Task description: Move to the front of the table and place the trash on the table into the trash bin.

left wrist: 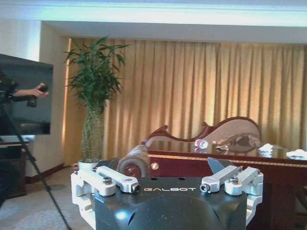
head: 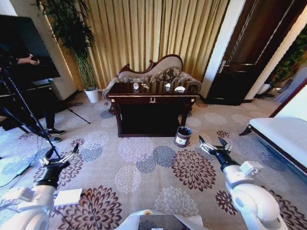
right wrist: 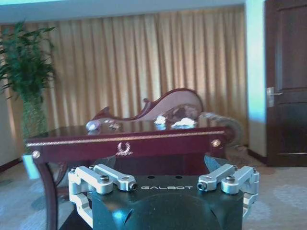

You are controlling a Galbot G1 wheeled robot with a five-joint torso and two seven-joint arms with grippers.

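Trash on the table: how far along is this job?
Barely begun. The robot faces the table from across the carpet, not yet at its front. Both end effectors, left and right, hang open and empty. The trash lies on the tabletop, the trash bin on the floor nearby. Approach and all placing remain.

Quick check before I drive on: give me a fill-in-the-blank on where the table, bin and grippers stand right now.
1. The trash bin stands on the carpet by the table's front ____ leg, seen from the head view.
2. The jaws of both the left gripper and the right gripper are ____.
3. Behind the table stands a carved-back ____.
4. The trash lies on the ____.

Missing words: right; open; sofa; table
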